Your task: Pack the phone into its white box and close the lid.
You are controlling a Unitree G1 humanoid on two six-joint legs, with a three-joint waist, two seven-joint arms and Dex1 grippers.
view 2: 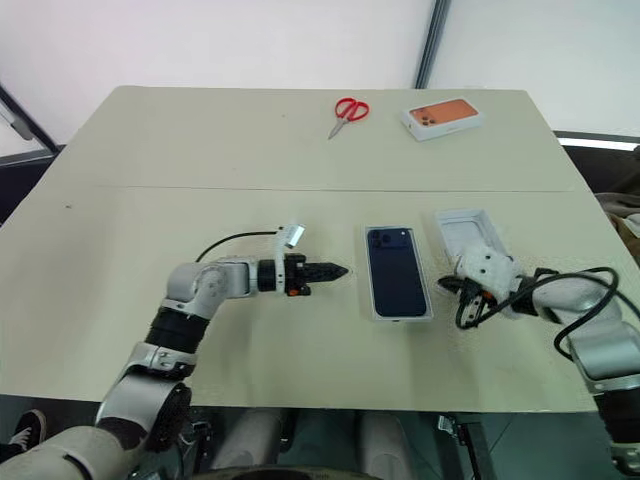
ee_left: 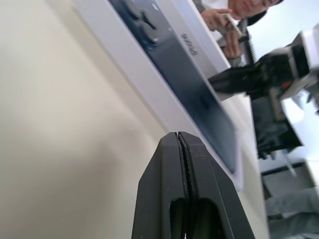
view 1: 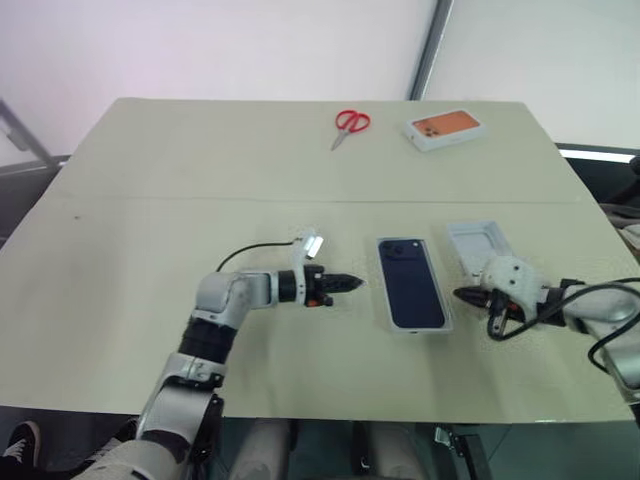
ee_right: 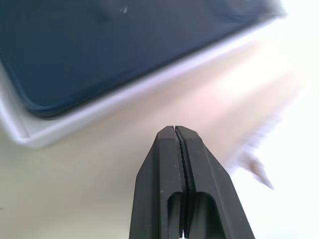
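The white box point(view 1: 415, 327) lies near the table's front, right of centre, with the lid point(view 1: 412, 283) off. The dark blue phone's back faces up, its camera cluster at the far end. The phone is in the open box. My left gripper point(view 1: 358, 284) hovers just left of the box, shut and empty, pointing at its long side. My right gripper point(view 1: 458, 294) is just right of the box, also shut and empty. In the wrist views each pair of fingers point(ee_left: 178, 134) point(ee_right: 174, 128) is pressed together, with the open box and the phone close ahead.
The white lid, hollow side up, lies right of the box, beside my right hand. Red scissors point(view 1: 350, 124) and a white box with an orange phone picture point(view 1: 447, 129) sit at the far edge. A person point(ee_left: 234, 15) shows beyond the table.
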